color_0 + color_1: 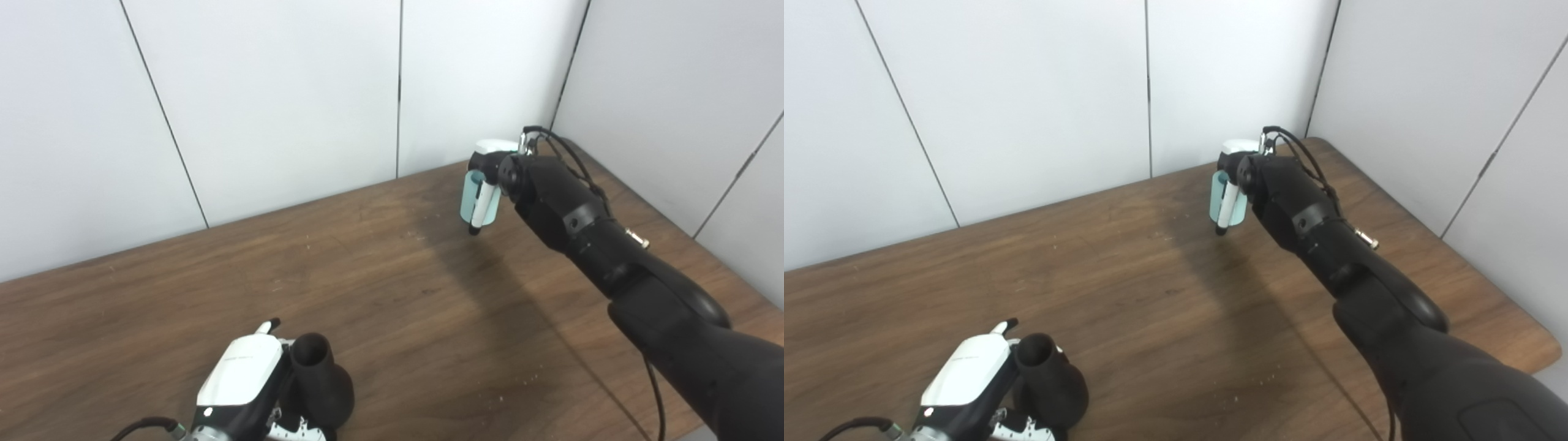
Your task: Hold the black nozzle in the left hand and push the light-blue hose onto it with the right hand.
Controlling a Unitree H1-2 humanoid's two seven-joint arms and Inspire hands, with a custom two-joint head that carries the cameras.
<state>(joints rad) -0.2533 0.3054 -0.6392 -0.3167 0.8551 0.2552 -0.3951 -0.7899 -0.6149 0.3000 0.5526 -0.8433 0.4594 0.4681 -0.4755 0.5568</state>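
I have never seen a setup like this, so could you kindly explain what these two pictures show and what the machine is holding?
Both pictures come from two cameras side by side on a humanoid robot's head, looking down at a brown wooden table set against white wall panels. The black arms entering from below are the robot's own. Its left hand, white and black, grips a black nozzle with its open mouth facing up, near the front edge. Its right hand, reaching toward the far corner, is closed around a short light-blue hose. The two parts are well apart, not yet joined.
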